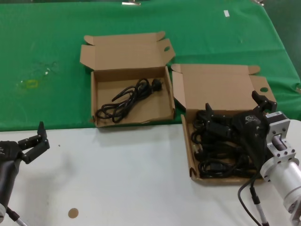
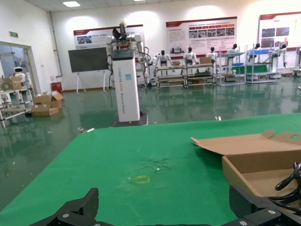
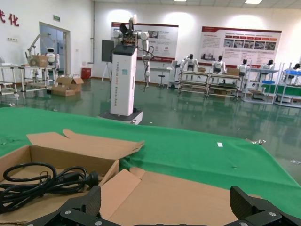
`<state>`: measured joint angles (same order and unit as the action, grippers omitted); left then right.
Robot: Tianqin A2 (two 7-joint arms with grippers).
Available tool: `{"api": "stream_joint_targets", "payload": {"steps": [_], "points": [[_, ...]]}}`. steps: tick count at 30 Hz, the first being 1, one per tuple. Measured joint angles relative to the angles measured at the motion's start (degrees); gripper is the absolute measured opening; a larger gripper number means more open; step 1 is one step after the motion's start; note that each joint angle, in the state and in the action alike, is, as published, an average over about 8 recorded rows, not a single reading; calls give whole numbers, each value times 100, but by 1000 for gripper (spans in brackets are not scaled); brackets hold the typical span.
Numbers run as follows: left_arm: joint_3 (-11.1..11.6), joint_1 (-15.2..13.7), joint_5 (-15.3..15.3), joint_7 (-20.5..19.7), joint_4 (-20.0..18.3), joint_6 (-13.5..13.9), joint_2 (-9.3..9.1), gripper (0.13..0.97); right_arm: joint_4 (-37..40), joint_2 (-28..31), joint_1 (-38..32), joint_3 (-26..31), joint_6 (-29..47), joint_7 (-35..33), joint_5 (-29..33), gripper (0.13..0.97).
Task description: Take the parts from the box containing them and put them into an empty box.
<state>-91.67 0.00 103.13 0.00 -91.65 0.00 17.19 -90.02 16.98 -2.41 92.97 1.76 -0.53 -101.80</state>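
Head view: right gripper point(image 1: 233, 109) is hovering spread wide over the source box point(image 1: 221, 84), w/ a pile of black cords point(image 1: 212, 153) inside; pick step is starting, next it needs to drop & pinch one bundle. The other box point(image 1: 127, 52) is already holding one cord point(image 1: 128, 97).

Left wrist view: left gripper point(image 2: 164, 209) is waiting spread open, empty, at the table's near-left edge.

Right wrist view: fingers point(image 3: 91, 203) are gaping, nothing between them.

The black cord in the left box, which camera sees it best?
The head view: the whole cord shows, coiled inside its box. The right wrist view shows most of it; the left wrist view only a loop.
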Motion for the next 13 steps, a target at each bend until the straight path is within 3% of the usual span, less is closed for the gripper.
{"api": "stream_joint_targets", "payload": {"steps": [13], "points": [[0, 0, 0, 0, 0, 0, 0, 966, 0, 0, 0, 0, 0, 0, 0, 966]]}}
